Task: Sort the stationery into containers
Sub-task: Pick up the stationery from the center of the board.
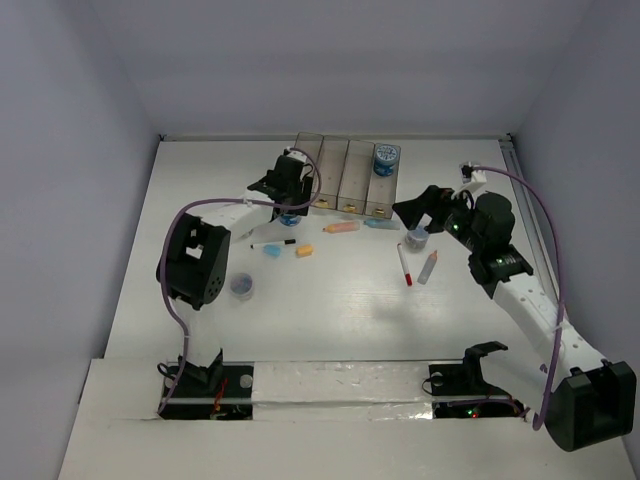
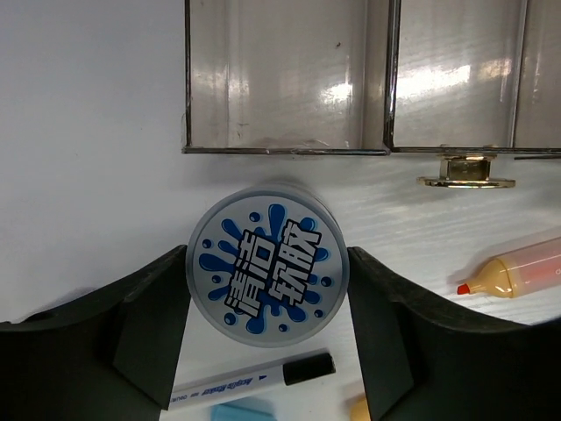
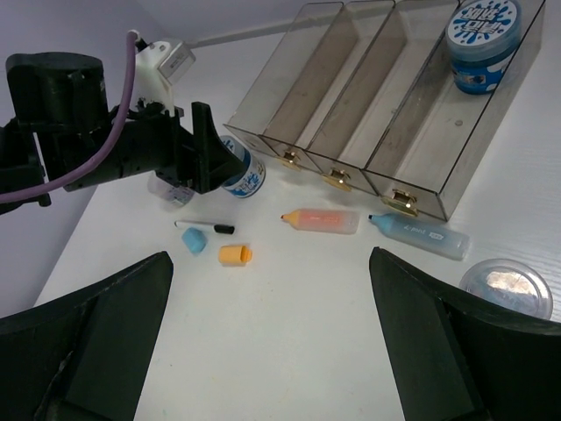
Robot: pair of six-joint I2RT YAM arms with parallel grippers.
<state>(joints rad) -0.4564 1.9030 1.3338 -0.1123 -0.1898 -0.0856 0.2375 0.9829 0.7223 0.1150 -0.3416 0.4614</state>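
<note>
Blue-patterned jar, between left pincer jaws, apparently gripped

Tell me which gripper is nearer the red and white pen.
Right. The right gripper hangs open just beyond the red and white pen; the left gripper is well to its left, around the blue-patterned jar by the bins.

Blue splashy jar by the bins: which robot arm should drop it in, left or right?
Left. The left gripper has its fingers pressed on both sides of the blue jar, just in front of the bins. The right gripper is open, empty and farther off.
</note>
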